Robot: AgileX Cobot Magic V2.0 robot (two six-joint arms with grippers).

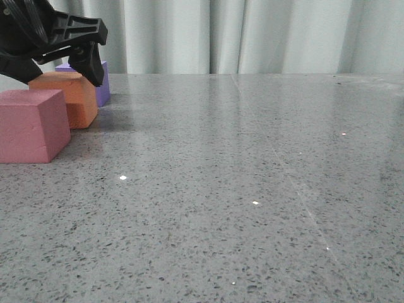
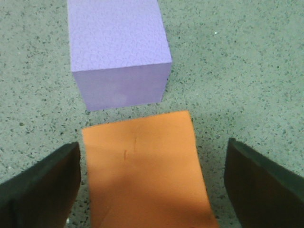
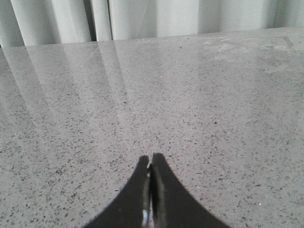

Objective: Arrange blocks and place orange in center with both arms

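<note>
Three cubes cluster left; the left claw [image 2: 152,190] straddles the orange cube [image 2: 145,171], wide open—next, lifting away. Right claw [image 3: 151,190] pinched empty.

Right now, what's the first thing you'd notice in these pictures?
Three bright foam cubes bunched at the table's far left: the pink-red cube nearest, the orange cube behind it, the purple cube farthest back. The black left gripper hangs open over the orange cube, a finger on each side. The right gripper is shut over bare grey stone.
</note>
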